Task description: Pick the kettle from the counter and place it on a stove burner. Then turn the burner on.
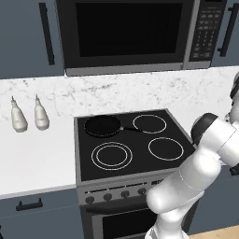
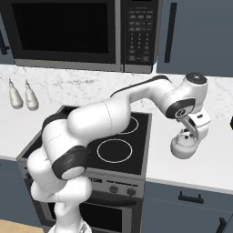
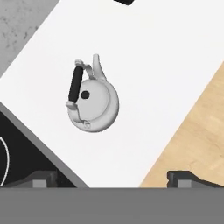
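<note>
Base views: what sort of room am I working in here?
A rendered home kitchen, apparently: a black four-ring glass stovetop with oven knobs below, a dark built-in microwave above it, and a white marble-look countertop over blue-grey cabinets.

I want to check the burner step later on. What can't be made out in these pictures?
- Stove knobs: too small in the left base view to read their setting; in the right base view the arm covers some.
- Kettle: in the right base view the gripper covers its handle, so height above it is unclear.
- Frying pan: in the right base view, behind the arm.
</note>
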